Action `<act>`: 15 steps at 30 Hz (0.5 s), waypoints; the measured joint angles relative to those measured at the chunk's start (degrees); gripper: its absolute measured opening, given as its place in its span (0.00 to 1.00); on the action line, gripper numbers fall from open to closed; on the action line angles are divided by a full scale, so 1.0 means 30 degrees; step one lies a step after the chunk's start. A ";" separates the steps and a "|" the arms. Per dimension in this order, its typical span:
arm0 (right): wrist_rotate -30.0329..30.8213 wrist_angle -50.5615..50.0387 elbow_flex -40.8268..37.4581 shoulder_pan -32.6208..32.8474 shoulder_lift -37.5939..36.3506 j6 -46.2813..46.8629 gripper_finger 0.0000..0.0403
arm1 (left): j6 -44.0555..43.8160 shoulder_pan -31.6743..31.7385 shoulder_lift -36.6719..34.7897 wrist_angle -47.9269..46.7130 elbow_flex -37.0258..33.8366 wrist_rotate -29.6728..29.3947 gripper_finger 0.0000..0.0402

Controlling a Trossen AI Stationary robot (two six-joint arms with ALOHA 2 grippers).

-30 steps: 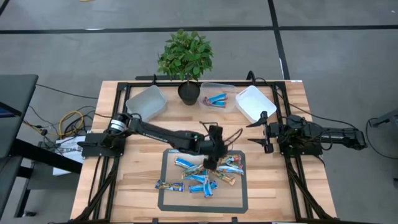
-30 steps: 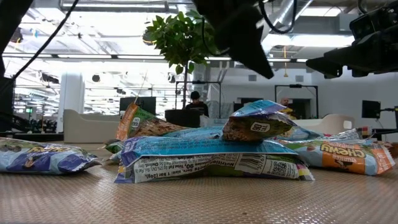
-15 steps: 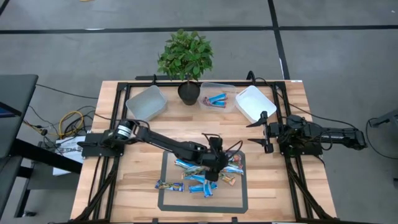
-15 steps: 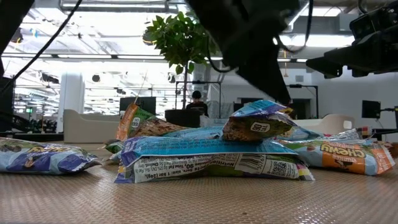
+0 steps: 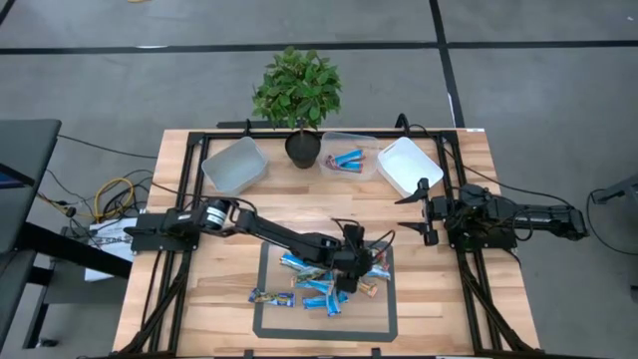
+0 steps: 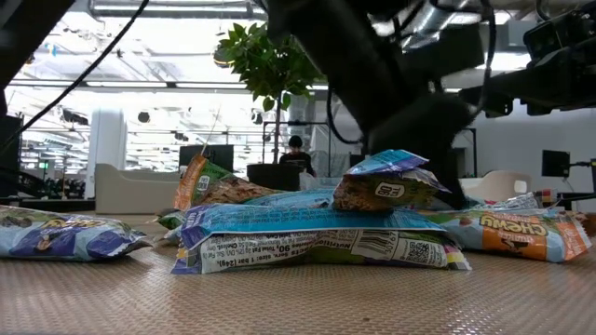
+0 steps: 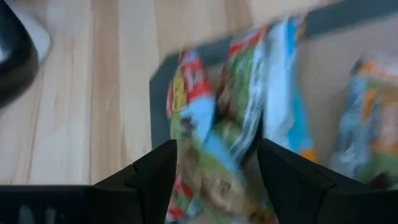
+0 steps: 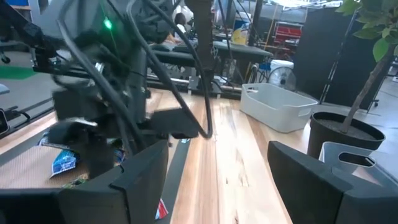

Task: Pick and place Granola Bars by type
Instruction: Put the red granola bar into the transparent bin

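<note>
Several granola bars (image 5: 317,282) in blue, red/green and tan-orange wrappers lie heaped on a dark-edged mat (image 5: 265,317); the low view shows the heap (image 6: 307,237) close up. My left gripper (image 5: 349,269) is down at the heap's right side, open. In its wrist view the fingers (image 7: 217,144) stand on either side of a red/green bar (image 7: 208,171). In the low view it (image 6: 419,126) sits behind the topmost bar. My right gripper (image 5: 422,211) waits open at the table's right side, holding nothing. My left gripper comes at the red/green bar (image 7: 199,134) from above, slanting down, with one open finger on each side of it. The bar lies on the heap. Whether the fingers touch it, I cannot tell.
At the table's far side stand a grey bin (image 5: 237,165), a middle bin (image 5: 349,158) holding blue bars, and a white bin (image 5: 404,165). A potted plant (image 5: 297,95) stands between the left and middle bins. Bare wood lies left of the mat.
My left gripper has moved toward the table's near edge and down, from above the heap's far side into its right part. It is now low among the bars. The bars have kept their places, and the right arm has stayed still.
</note>
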 joint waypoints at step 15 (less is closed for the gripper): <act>0.0000 0.0007 0.0000 -0.0004 -0.0015 -0.0007 0.67 | 0.0141 0.0485 0.0467 0.0046 0.0036 0.0607 0.33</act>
